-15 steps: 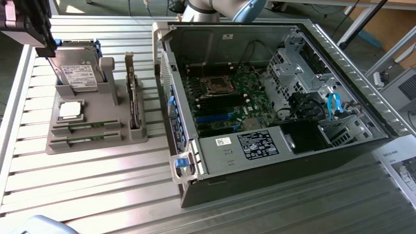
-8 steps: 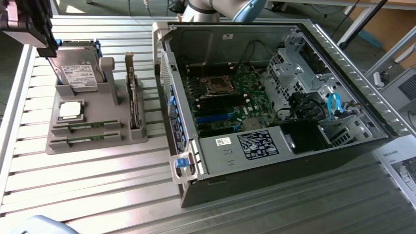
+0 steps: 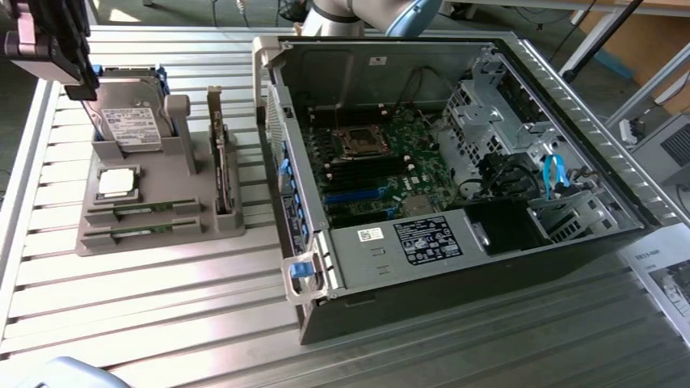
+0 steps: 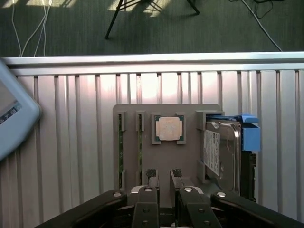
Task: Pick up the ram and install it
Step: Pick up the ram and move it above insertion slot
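Two ram sticks, thin green boards, lie on edge in parallel slots of the grey holder (image 3: 161,222), one (image 3: 145,208) beside the other (image 3: 140,234). In the wrist view they are ram stick (image 4: 120,154) and ram stick (image 4: 139,152). My gripper (image 3: 77,81) hangs high over the far end of the holder, above the hard drive (image 3: 135,121). Seen from the wrist, my gripper (image 4: 166,209) is open with nothing between its fingers (image 4: 145,209), well above the holder (image 4: 161,156) and apart from both sticks.
The holder also carries a square processor chip (image 4: 168,128), the silver hard drive (image 4: 221,152) with a blue bracket, and an upright expansion card (image 3: 221,162). An open computer case (image 3: 603,162) with its motherboard (image 3: 367,158) stands at the exterior view's right. Papers (image 3: 663,279) lie beyond it.
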Controlling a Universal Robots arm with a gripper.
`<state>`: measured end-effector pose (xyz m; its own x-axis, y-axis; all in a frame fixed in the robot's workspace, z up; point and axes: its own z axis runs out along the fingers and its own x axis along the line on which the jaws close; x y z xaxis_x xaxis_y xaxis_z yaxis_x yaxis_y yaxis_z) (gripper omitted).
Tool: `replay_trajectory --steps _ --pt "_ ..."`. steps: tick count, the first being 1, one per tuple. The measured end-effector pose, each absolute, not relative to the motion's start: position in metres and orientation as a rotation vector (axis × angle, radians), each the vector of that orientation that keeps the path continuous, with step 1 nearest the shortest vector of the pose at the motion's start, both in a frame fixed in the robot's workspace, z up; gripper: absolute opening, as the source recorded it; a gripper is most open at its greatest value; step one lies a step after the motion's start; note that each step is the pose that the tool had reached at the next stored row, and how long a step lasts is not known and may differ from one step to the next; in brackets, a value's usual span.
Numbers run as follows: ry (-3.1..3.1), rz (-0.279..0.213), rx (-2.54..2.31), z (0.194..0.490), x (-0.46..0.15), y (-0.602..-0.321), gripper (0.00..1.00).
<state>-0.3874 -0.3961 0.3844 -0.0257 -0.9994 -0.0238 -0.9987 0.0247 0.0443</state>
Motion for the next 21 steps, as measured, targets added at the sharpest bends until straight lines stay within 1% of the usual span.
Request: replay_trajectory --steps 21 --pt "-2.239 -0.076 2.183 0.354 -0.387 -0.396 0.24"
